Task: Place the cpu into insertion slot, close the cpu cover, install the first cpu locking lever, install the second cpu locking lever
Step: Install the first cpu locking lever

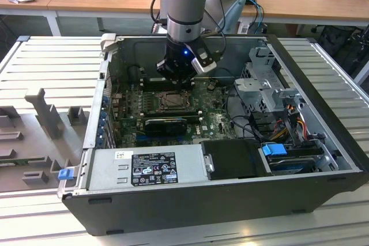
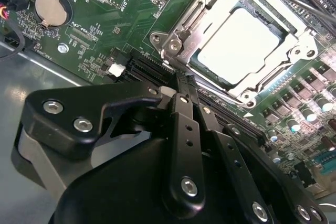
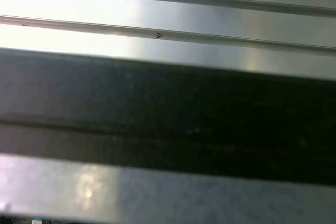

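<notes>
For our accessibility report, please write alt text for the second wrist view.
The black claw, fingers together, points at the edge of the insertion slot, where the cpu lies under the closed silver cpu cover. Green motherboard with a coin battery surrounds it.

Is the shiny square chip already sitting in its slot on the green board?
Yes, in the second wrist view the chip lies flat inside the slot, framed by the metal cover.
</notes>
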`<state>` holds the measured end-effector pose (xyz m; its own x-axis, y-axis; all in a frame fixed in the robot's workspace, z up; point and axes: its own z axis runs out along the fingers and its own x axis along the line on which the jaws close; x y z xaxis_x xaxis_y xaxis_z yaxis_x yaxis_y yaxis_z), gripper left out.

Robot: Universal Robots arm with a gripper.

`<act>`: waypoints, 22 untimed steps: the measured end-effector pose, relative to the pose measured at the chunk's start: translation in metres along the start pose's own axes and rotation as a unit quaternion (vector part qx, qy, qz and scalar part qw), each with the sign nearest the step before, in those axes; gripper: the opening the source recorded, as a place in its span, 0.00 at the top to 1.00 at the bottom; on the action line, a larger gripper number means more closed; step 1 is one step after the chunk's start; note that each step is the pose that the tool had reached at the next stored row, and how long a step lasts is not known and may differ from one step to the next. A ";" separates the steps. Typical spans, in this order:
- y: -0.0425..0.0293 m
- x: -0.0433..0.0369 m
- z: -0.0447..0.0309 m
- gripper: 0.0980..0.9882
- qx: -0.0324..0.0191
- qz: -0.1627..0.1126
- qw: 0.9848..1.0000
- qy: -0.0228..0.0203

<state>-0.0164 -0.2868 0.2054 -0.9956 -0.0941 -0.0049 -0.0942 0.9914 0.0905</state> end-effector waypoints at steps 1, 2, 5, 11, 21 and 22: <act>-0.0002 0.0000 0.0002 0.99 0.000 0.000 1.000 0.000; -0.0003 0.0001 0.0003 0.99 0.000 0.000 1.000 0.000; -0.0008 0.0001 0.0005 0.99 0.000 0.000 1.000 0.000; -0.0026 0.0002 0.0015 0.99 0.001 0.000 1.000 0.000; -0.0042 -0.0019 0.0053 0.99 -0.008 0.000 1.000 -0.001; -0.0042 -0.0020 0.0053 0.99 -0.010 0.000 1.000 -0.001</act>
<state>-0.0140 -0.2903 0.1998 -0.9955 -0.0941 -0.0061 -0.0942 0.9894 0.1107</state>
